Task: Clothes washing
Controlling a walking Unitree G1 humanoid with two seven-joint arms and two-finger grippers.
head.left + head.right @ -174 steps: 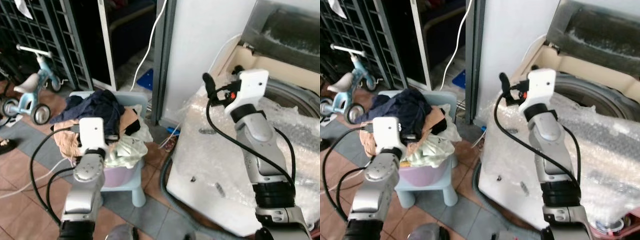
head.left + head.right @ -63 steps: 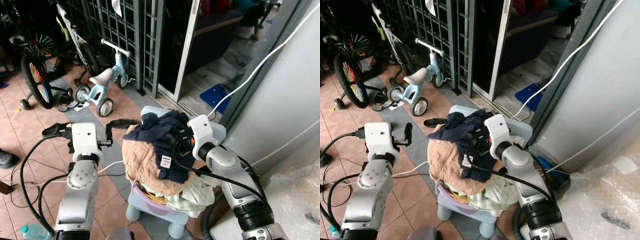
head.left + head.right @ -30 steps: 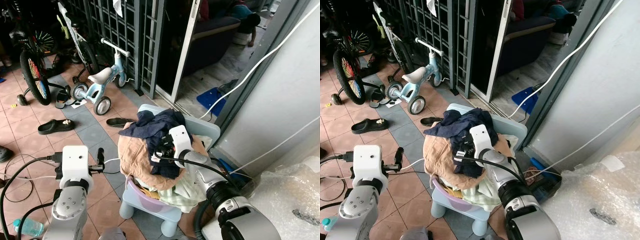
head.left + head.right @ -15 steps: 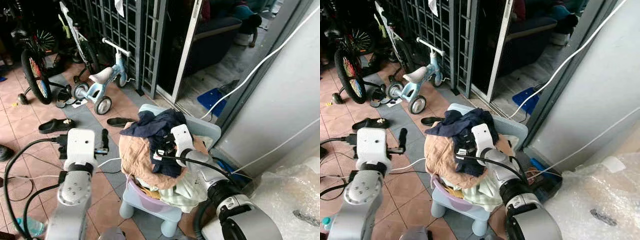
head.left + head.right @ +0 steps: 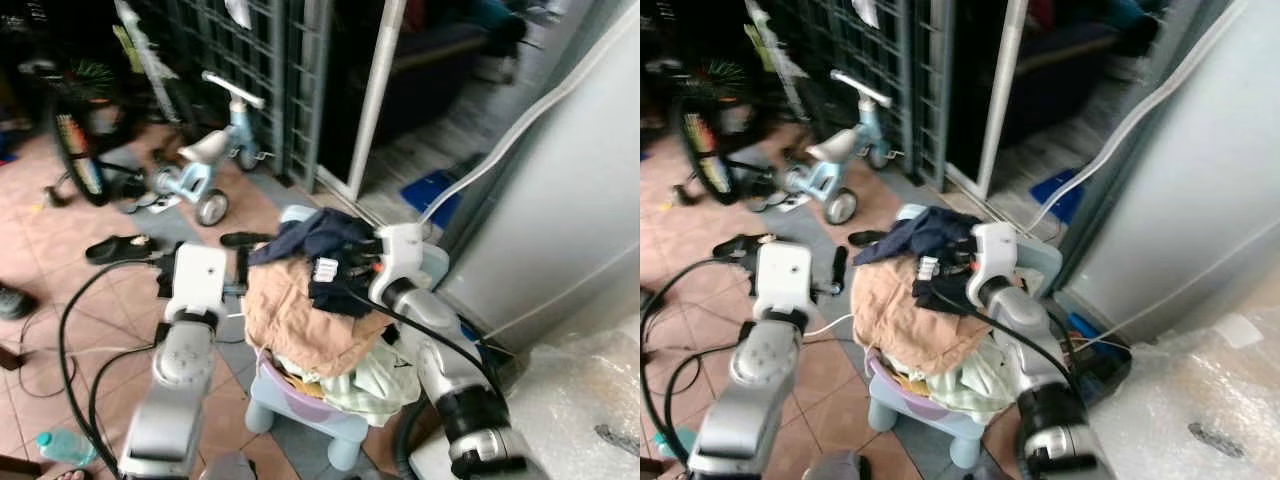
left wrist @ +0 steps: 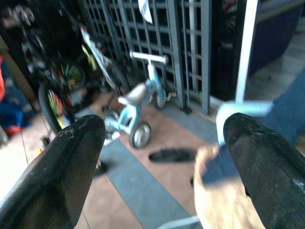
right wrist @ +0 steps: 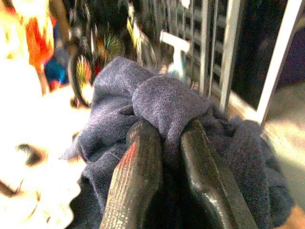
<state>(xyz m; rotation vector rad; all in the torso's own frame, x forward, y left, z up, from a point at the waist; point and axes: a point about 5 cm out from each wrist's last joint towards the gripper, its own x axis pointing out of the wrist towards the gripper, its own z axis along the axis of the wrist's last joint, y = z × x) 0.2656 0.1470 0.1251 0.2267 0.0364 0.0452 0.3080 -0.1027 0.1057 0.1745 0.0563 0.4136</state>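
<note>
Two fingers of right tool [image 7: 164,157] pinch navy garment [image 7: 167,102] (left tool [image 6: 162,157] spread wide).

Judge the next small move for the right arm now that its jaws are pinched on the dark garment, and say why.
Probably a short lift straight up. The right gripper is shut on a fold of the dark blue garment, which lies on top of the laundry pile in the basin on the small blue stool. Raising it should free it from the tan cloth beneath. The left gripper is open beside the pile.
</note>
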